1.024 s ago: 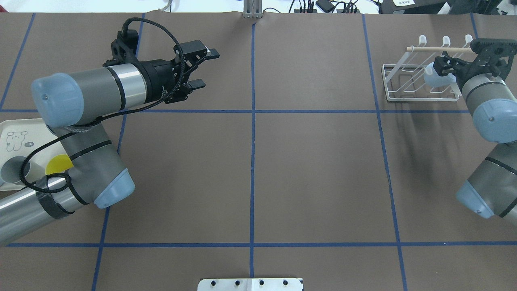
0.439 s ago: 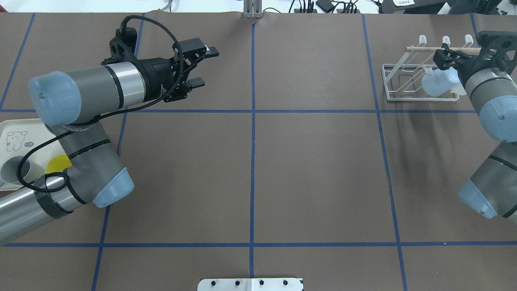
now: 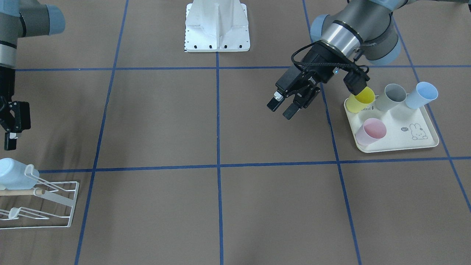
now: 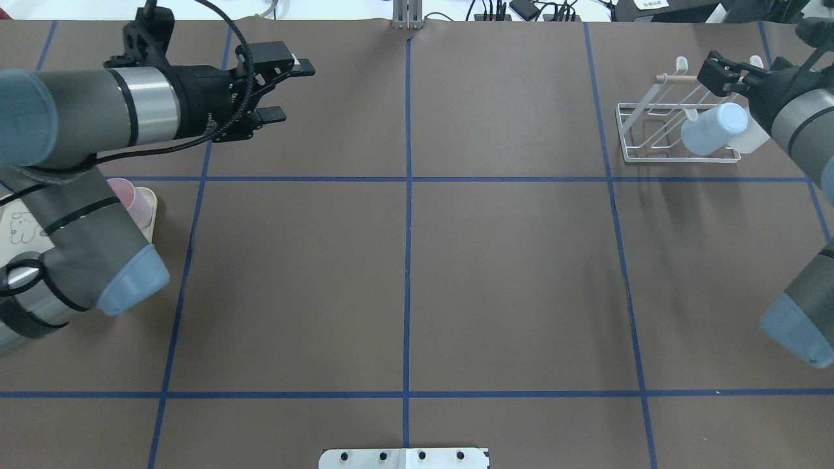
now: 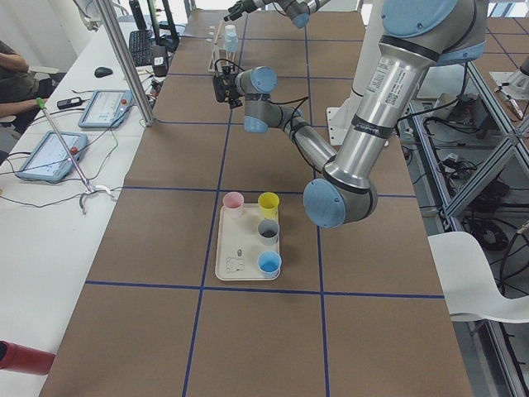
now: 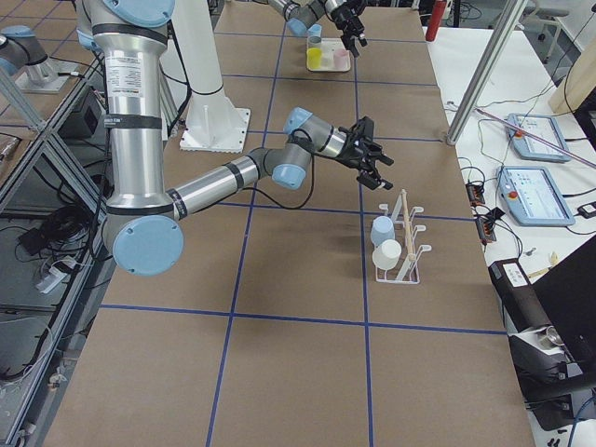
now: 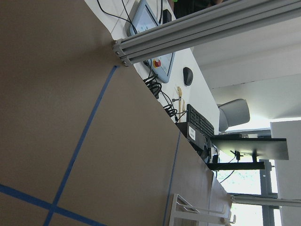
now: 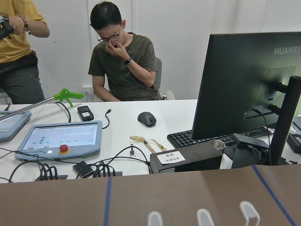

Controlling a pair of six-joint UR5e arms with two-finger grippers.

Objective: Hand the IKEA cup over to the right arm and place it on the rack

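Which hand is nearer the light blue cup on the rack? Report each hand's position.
Right. The right hand hovers close above the light blue cup on the rack, not touching it. The left hand is far across the table, beside the tray of cups.

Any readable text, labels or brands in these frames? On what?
"HUAWEI": on the black monitor, right wrist view.
Too blurred to read: print on the cream rabbit-print tray; white label on the black box on the desk; lettering on the left gripper.
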